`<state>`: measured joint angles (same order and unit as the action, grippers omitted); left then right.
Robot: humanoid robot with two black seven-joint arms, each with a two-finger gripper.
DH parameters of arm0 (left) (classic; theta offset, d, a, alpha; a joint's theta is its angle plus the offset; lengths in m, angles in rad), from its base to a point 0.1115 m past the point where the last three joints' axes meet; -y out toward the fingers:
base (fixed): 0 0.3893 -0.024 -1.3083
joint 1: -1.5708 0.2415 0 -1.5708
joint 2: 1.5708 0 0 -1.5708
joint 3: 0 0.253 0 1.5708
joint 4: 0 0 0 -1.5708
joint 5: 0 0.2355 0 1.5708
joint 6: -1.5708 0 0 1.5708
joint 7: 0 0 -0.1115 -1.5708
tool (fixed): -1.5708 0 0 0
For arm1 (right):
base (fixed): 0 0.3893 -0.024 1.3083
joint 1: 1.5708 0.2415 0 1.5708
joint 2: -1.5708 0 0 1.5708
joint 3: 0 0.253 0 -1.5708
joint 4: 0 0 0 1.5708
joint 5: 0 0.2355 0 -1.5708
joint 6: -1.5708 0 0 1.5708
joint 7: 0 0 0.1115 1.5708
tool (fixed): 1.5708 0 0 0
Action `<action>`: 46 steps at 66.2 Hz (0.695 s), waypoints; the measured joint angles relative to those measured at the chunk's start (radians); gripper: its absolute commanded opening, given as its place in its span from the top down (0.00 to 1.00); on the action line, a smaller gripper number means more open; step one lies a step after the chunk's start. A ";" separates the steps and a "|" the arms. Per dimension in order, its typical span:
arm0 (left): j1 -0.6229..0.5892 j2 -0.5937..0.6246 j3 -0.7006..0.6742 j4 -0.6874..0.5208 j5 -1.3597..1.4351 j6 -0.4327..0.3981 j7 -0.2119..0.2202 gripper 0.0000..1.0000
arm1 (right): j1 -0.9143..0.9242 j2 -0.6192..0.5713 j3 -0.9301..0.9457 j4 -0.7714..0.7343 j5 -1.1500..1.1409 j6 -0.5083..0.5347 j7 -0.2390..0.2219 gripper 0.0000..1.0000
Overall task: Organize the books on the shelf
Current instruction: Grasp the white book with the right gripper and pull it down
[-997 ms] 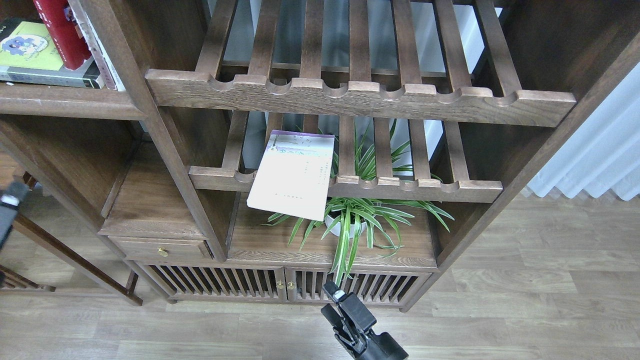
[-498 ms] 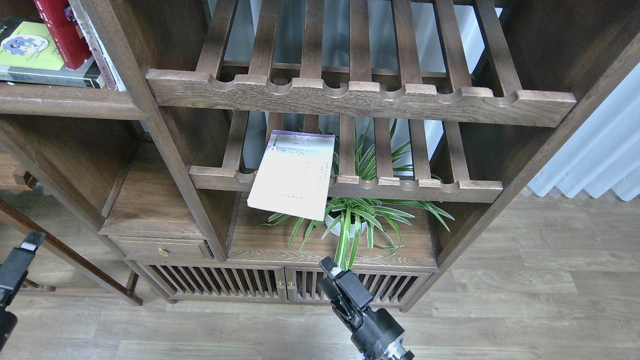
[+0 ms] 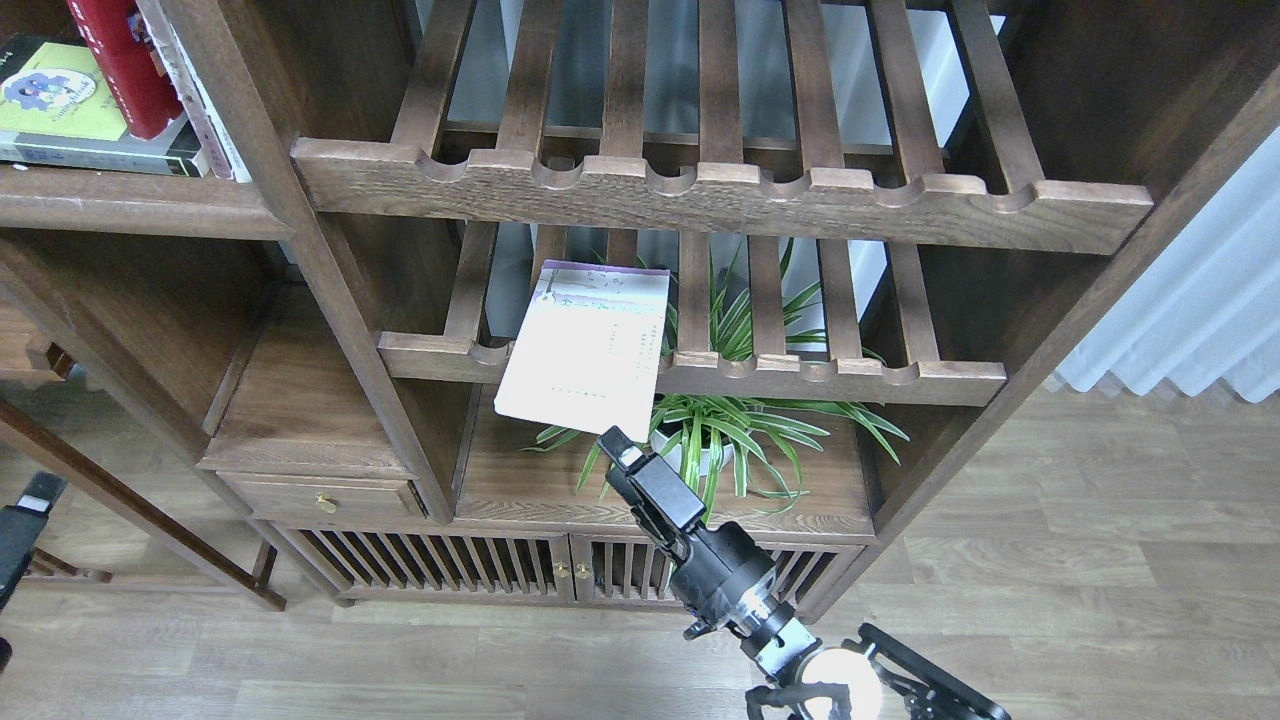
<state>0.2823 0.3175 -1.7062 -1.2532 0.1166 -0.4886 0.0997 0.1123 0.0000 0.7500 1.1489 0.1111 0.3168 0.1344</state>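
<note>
**Right gripper just below the stray book**

The right gripper [image 3: 622, 455] is seen edge-on, so I cannot tell how far it is open; it holds nothing. It sits just below the pale white-lavender book [image 3: 588, 348], which lies on a slatted rack [image 3: 830, 378], its near corner overhanging the rail, likely the easiest place to grip. A spider plant [image 3: 735, 440] crowds the approach. The red book [image 3: 125, 60] and dark-grey book [image 3: 70, 120] lie on the shelf [image 3: 130, 205] at upper left. The left gripper [image 3: 25, 520] waits at the left edge, its opening unreadable.
</note>
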 measured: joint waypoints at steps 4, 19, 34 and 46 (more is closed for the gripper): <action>0.000 0.000 -0.001 0.000 0.000 0.000 0.000 0.00 | 0.025 0.000 -0.011 -0.011 0.001 -0.032 0.012 0.01; 0.000 0.001 -0.001 0.007 0.000 0.000 0.000 0.00 | 0.108 0.000 -0.018 -0.053 0.014 -0.057 0.050 0.01; 0.000 0.002 -0.006 0.008 0.000 0.000 0.000 0.00 | 0.136 0.000 -0.021 -0.063 0.021 -0.080 0.056 0.20; -0.004 0.002 -0.007 0.008 0.000 0.000 0.000 0.00 | 0.137 0.000 -0.021 -0.063 0.034 -0.091 0.056 0.63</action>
<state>0.2783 0.3191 -1.7134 -1.2454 0.1166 -0.4886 0.0997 0.2489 0.0000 0.7286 1.0861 0.1448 0.2261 0.1902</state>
